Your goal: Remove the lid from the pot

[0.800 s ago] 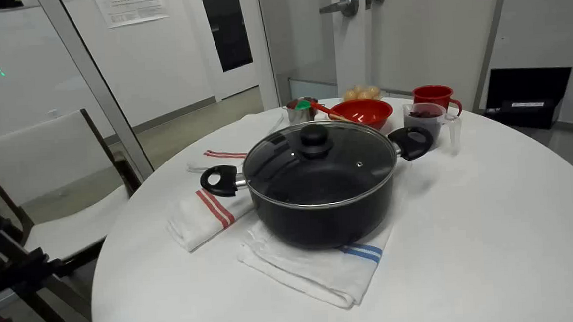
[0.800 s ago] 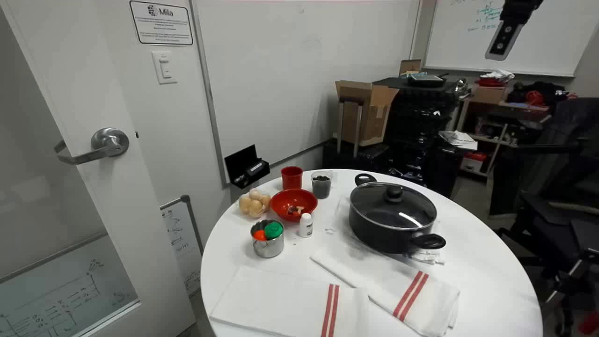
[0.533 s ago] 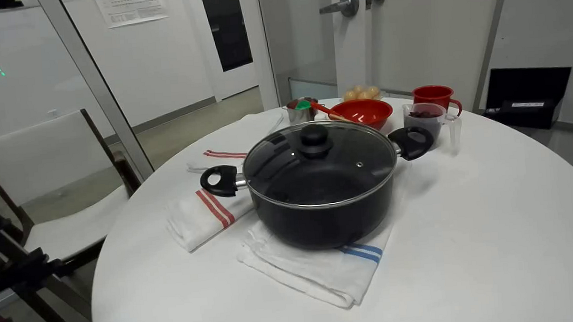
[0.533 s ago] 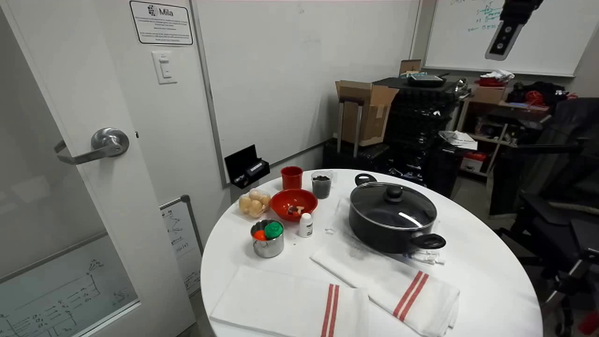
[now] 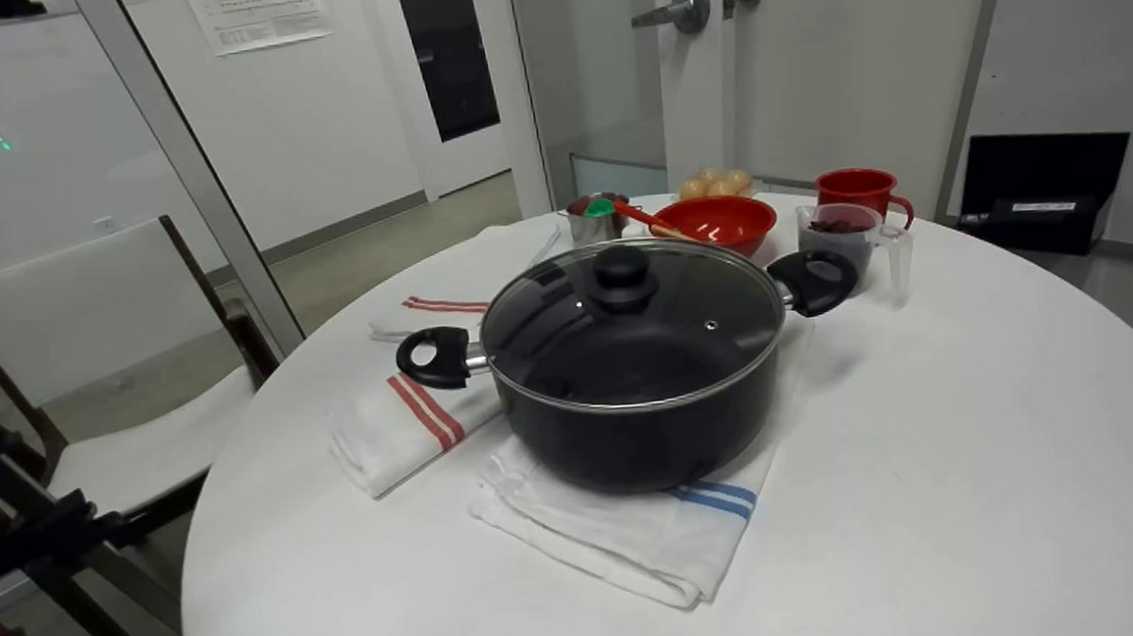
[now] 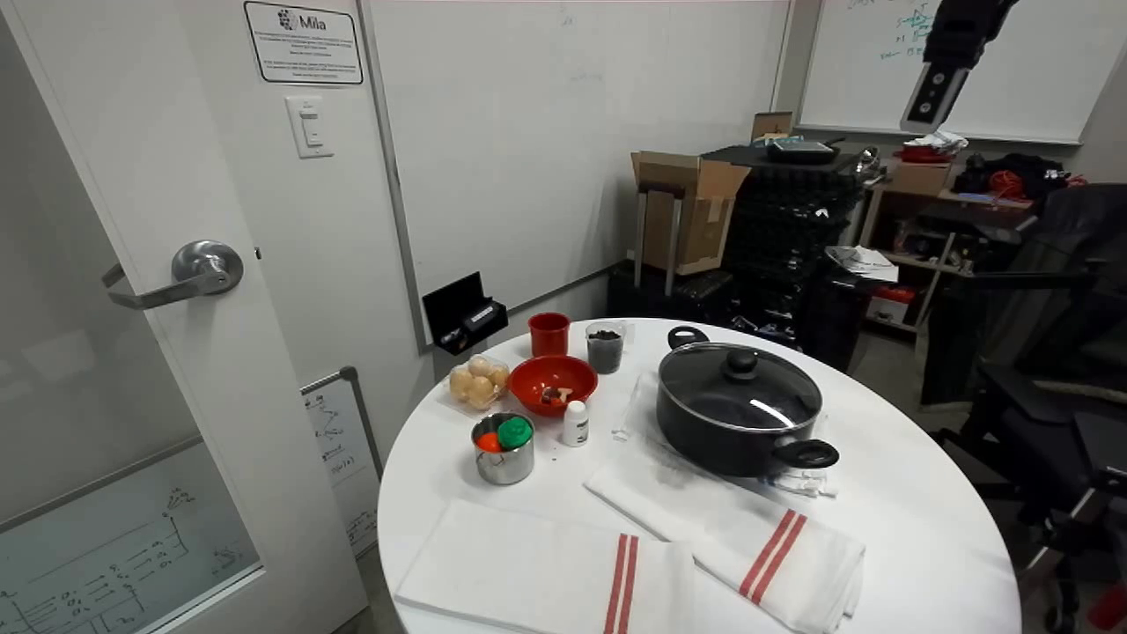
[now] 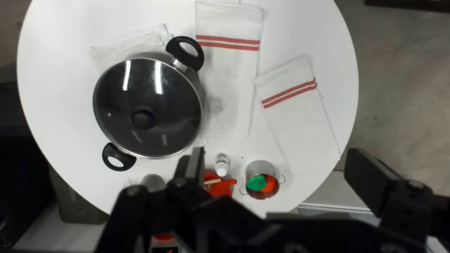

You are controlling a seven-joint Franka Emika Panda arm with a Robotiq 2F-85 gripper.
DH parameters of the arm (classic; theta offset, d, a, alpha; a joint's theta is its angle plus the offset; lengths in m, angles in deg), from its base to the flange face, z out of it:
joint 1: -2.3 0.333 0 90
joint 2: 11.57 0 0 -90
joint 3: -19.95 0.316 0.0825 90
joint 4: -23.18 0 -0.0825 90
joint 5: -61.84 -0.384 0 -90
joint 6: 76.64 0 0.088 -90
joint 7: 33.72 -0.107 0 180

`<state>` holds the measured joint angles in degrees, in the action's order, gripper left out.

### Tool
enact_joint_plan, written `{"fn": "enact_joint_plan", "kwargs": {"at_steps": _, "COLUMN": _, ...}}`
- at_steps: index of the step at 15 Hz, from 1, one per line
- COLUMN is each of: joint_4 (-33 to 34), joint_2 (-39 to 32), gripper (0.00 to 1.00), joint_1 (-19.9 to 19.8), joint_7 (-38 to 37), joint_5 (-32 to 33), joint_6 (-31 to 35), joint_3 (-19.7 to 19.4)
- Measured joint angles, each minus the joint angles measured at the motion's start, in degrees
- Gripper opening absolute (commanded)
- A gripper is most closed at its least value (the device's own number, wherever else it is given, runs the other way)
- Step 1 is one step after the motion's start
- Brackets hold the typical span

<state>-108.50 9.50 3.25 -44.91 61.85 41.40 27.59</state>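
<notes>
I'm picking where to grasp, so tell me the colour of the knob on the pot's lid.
Black; the knob shows best in an exterior view.

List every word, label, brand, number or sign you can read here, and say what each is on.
"Mila": on the sign; its smaller print is too small to read.
Far whiteboard: green handwriting, too small.
Low whiteboard: handwriting, too small.
Bottle: label too small.
Poster: print too small.
Black box: label blurred.
</notes>
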Motion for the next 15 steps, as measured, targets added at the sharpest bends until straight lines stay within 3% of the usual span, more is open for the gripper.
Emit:
{"fn": "enact_joint_plan", "kwargs": {"at_steps": 8, "joint_4": 7.0, "joint_2": -16.4, "gripper": 1.0, "joint_1": -1.6, "joint_7": 2.8, "joint_5": -5.0, "joint_6": -1.5, "joint_3": -7.3}}
{"fn": "enact_joint_plan", "kwargs": {"at_steps": 15, "joint_4": 13.8, "joint_2": -30.2, "gripper": 1.0, "joint_1": -4.7, "joint_7": 3.4, "joint_5": -12.3, "joint_6": -3.9, "joint_3": -10.4}}
